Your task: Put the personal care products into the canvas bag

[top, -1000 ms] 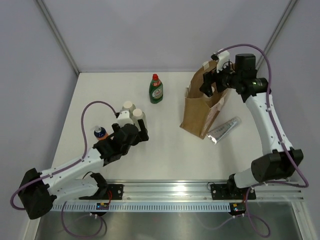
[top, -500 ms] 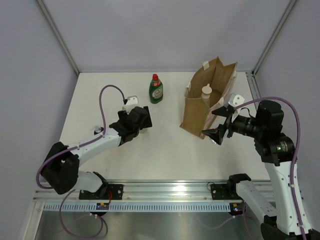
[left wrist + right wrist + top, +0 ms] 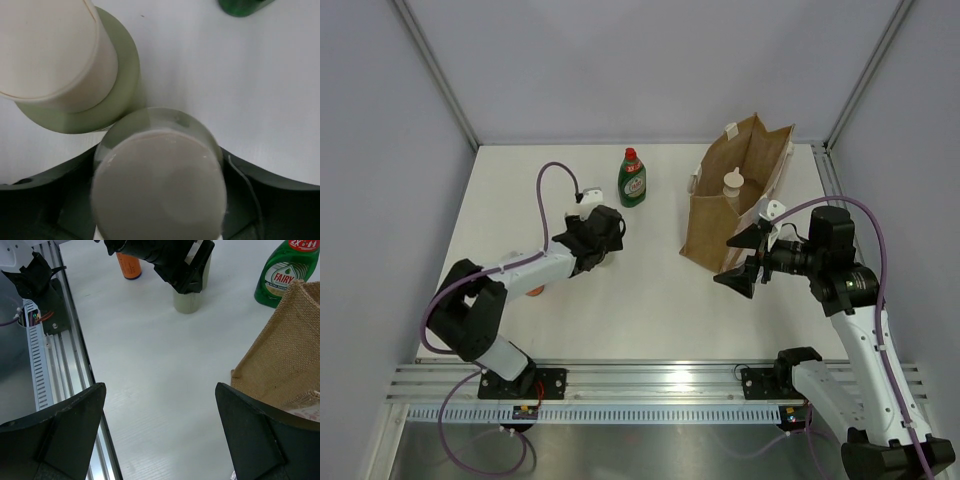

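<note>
Two pale white-capped bottles stand close together on the table. My left gripper [image 3: 158, 150] is shut on the nearer pale bottle [image 3: 157, 185] from above, a dark finger on each side; the other pale bottle [image 3: 55, 55] stands just beyond. From above, the left gripper [image 3: 603, 236] covers both. The dark green bottle [image 3: 632, 178] with a red cap stands behind them. The canvas bag [image 3: 720, 225] stands upright with a beige bottle [image 3: 732, 185] inside. My right gripper [image 3: 735, 262] hangs open and empty before the bag [image 3: 285, 360]. A small orange item [image 3: 129, 265] stands by the left arm.
The metal rail [image 3: 660, 385] carrying the arm bases runs along the near table edge. Grey walls close the table in at the back and on both sides. Bare white tabletop [image 3: 160, 370] lies between the bag and the pale bottles.
The left gripper came down a little over the pale bottles, and its jaws narrowed round one. The right arm left the bag's top and came down in front of the bag.
</note>
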